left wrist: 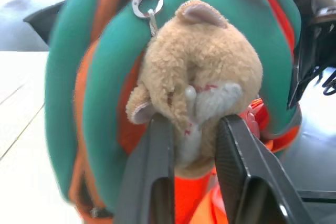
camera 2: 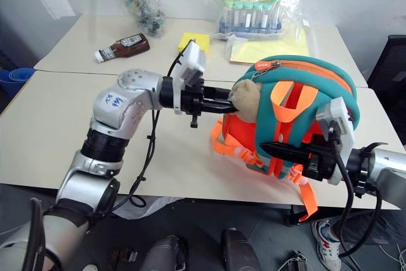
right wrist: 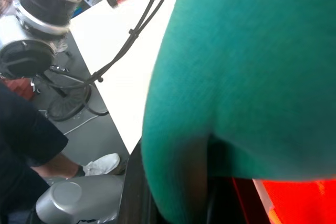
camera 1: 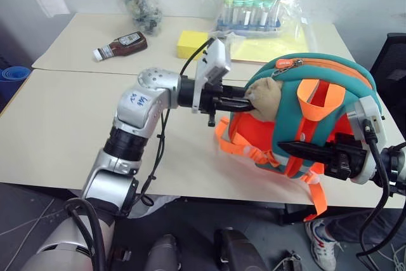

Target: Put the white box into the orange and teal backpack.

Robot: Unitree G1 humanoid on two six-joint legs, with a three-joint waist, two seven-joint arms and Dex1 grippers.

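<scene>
The orange and teal backpack (camera 1: 304, 118) stands upright at the right of centre in the head views, on the near edge of the pale counter (camera 1: 63, 131), its orange straps (camera 1: 244, 147) spilling toward the edge. It looks soft and padded, light, and apt to sag or tip unless held at two points; the webbing loop (camera 1: 315, 96) and the thick teal trim seem the firmest places to take it, and the zip pull (left wrist: 144, 6) at the top is what will need working to open it. The left gripper (left wrist: 191, 129) reaches in level from the left, and its fingers (left wrist: 157, 150) stand on either side of the tan plush animal (left wrist: 202, 77) hanging from the bag, pressing into its fur; that toy is squashy and swings on a ring, so it is a poor handle and may slip or stretch. The right gripper (camera 1: 288, 149) comes in from the lower right with its fingers closed on the padded teal strap, which steadies the bag. The white box cannot be made out on the counter, so nothing can be judged of its weight or stiffness. In the upper part of the frame lie a sauce bottle (camera 1: 120, 46), a yellow block (camera 1: 192, 44) and a bag of capped tubes (camera 1: 250, 7).
</scene>
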